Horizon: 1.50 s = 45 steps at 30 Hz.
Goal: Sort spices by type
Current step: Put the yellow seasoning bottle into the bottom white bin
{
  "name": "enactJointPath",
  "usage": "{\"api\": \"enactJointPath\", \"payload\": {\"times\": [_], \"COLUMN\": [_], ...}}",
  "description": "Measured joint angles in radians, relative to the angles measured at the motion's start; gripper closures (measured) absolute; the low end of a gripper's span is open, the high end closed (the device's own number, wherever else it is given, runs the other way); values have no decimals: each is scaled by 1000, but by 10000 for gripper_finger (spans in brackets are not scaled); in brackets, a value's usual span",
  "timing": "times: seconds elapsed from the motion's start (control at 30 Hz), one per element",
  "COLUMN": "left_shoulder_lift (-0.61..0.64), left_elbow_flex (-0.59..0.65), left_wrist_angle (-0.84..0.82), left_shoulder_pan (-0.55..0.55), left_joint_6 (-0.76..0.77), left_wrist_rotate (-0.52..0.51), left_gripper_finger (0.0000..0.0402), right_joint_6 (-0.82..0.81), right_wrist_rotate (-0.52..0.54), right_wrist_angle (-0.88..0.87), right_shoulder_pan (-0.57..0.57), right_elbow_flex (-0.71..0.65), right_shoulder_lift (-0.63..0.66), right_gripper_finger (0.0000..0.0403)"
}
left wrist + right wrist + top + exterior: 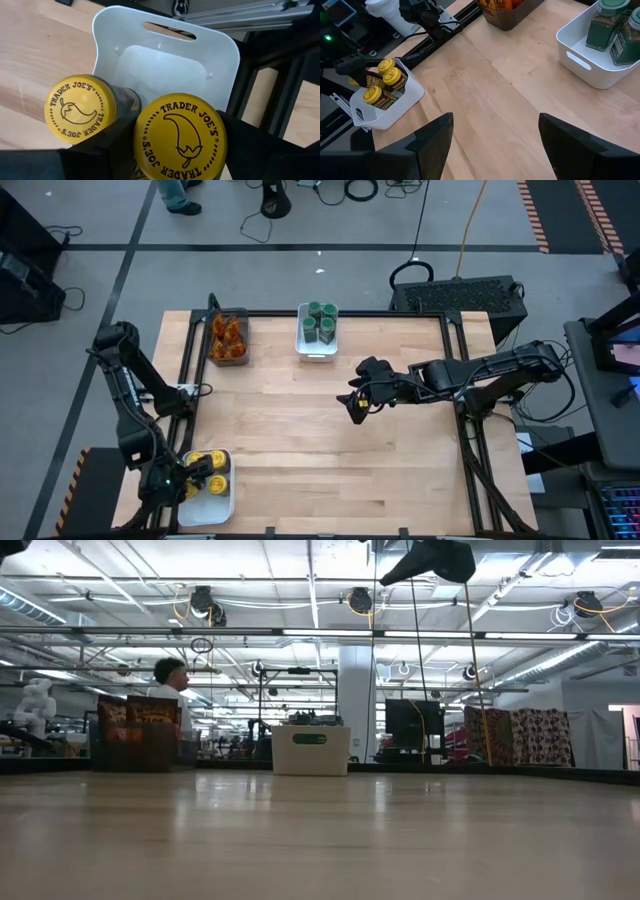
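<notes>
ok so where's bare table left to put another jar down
The wide bare wood between the green-lidded jar tray and the table's near edge is free, including under the open right claw. Crowded: the yellow-lidded jar tray, where the left claw is open over a yellow-lidded jar, and the orange-packet bin.

the table [330, 450] is pale wood planks with a dark metal frame round it, standing on a grey floor [330, 225] marked with dark lines and strewn with black cables [360, 190]. across the table, the room is a big open hall with a white ceiling [300, 570] of pipes and long strip lights, a white column [356, 700] and patterned cloths [520, 735] hanging at one side. a person [172, 690] stands far back near a white figure [36, 705].
</notes>
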<state>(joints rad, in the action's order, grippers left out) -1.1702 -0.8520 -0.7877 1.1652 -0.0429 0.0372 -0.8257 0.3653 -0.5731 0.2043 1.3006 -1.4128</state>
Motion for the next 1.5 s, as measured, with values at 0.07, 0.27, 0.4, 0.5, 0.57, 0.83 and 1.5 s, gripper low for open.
{"api": "enactJointPath", "payload": {"times": [0.07, 0.27, 0.4, 0.5, 0.57, 0.83, 1.5], "left_shoulder_lift": [0, 0, 0, 0, 0, 0, 2], "left_elbow_flex": [0, 0, 0, 0, 0, 0, -151], "left_wrist_angle": [-3, 4, 2, 1, 1, -17, -88], "left_shoulder_pan": [0, 0, 0, 0, 0, 0, 0], "left_joint_6": [-14, -26, -26, -26, -26, -25, -16], "left_wrist_rotate": [8, -15, -20, -20, -20, -21, -22], "left_gripper_finger": [153, 150, 141, 135, 132, 129, 129], "right_joint_6": [2, 10, 10, 10, 10, 10, 26], "right_wrist_rotate": [0, 4, 4, 4, 4, 4, 1], "right_wrist_angle": [-4, -5, -5, -5, -5, -6, -6], "right_shoulder_pan": [0, -2, -1, -1, -1, -1, -2], "right_elbow_flex": [0, 0, 0, 0, 0, 0, 0], "right_shoulder_lift": [0, 0, 0, 0, 0, 0, 0], "right_gripper_finger": [126, 126, 126, 126, 126, 126, 126]}}
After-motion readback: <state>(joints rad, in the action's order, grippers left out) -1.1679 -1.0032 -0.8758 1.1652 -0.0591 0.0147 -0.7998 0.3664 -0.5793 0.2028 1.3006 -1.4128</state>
